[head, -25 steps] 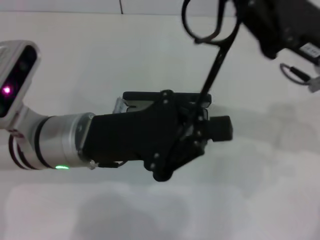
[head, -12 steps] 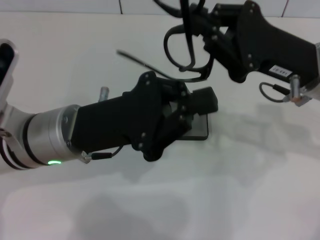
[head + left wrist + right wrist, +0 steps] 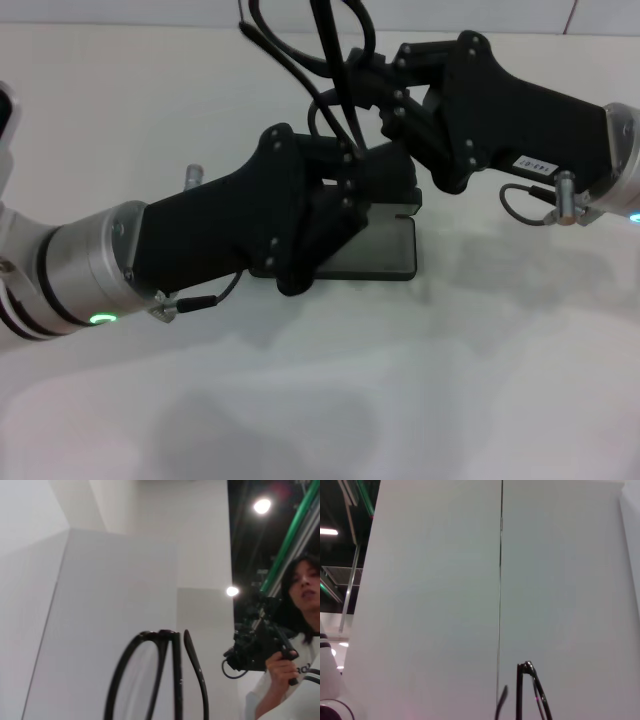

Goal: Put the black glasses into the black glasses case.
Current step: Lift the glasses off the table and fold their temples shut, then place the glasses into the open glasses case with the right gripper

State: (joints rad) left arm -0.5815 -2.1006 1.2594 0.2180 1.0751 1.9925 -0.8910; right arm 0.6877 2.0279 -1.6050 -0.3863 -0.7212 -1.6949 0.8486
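White table (image 3: 520, 380) under a white panel wall. At upper centre of the head view both grippers meet above the black glasses case (image 3: 385, 252) — the right gripper (image 3: 375, 85) pinches the black glasses (image 3: 335, 50); the left gripper (image 3: 365, 185) just below, its finger state unreadable.

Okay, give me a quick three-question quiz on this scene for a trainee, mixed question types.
1. True or false: the black glasses already lie inside the black glasses case.
2. Where do the left pincer and right pincer meet? A) above the case B) far apart at opposite table edges.
3. Fill in: in the left wrist view, a person stands beyond the ____.

Key: 1 false, they are held up above it. 2 A. 3 glasses.
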